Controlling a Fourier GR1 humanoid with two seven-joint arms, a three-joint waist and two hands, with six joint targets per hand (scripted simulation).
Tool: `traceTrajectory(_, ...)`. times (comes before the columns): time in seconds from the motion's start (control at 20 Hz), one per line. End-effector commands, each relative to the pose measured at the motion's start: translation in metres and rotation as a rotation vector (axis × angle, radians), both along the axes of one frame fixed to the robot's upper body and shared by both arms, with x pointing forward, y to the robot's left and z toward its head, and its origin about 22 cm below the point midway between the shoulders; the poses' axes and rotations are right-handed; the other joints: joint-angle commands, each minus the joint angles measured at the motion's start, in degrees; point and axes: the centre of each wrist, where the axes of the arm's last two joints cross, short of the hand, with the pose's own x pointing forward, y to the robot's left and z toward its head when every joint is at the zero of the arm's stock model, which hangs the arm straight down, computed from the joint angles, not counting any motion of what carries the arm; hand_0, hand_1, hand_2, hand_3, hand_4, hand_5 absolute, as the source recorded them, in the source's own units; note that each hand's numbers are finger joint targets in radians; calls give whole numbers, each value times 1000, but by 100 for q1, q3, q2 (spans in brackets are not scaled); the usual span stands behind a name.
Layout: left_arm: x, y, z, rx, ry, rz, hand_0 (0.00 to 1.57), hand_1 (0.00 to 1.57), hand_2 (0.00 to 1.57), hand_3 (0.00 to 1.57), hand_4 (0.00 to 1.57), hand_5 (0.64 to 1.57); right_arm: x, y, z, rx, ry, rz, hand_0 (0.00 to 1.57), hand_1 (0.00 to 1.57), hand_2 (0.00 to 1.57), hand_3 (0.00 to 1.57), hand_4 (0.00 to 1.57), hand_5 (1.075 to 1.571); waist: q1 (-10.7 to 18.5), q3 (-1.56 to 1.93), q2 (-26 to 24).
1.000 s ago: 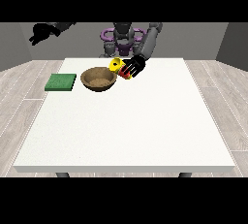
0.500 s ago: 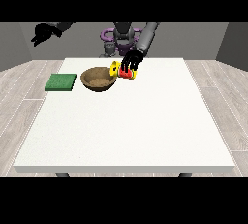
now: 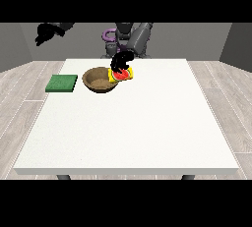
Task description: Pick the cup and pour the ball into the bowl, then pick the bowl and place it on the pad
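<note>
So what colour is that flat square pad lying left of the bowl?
Green. The flat square pad shows plainly in the front view, beside the brown wooden bowl.

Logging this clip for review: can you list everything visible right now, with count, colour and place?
Table: one, white, fills the middle of the view.
Bowl: one, brown, far side of the table, left of centre.
Cup: one, yellow with a red print on its outside, tilted at the bowl's right rim, held.
Pad: one, green, left of the bowl near the table's left edge.
Ball: not visible.
Hand at the view's right: black, fingers curled round the cup.
Hand at the view's left: black, raised off the table, upper left.
</note>
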Motion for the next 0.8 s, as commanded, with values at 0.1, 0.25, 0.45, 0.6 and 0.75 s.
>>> traceTrajectory(0.1, -11, -16, -9, 244, -13, 8, 1519, 1519, 1571, 1571, 1503, 1185, 9, 15, -1, 6, -13, 50, 0, 0, 354, 633, 572, 1566, -326, -9, 118)
traceTrajectory(0.25, -6, -34, 12, 351, -104, 9, 1526, 1526, 1571, 1571, 1508, 1171, 16, 9, 11, -8, -30, 42, 0, 0, 349, 649, 578, 1565, -210, -10, 234)
traceTrajectory(0.45, -18, -51, 11, 415, -85, -15, 1523, 1523, 1571, 1571, 1482, 1196, 17, 10, 1, -10, -4, 12, 0, 0, 342, 642, 579, 1566, -43, -12, 55)
traceTrajectory(0.6, -26, -53, 3, 425, -94, -45, 1534, 1534, 1571, 1571, 1489, 1208, 3, -13, -20, 9, 2, -35, 0, 0, 350, 646, 584, 1565, 91, -14, -33)
traceTrajectory(0.75, -28, -75, 27, 423, -94, -37, 1532, 1532, 1571, 1571, 1459, 1228, 15, -15, 8, -55, -2, 43, 0, 0, 357, 650, 579, 1564, 61, -13, -14)
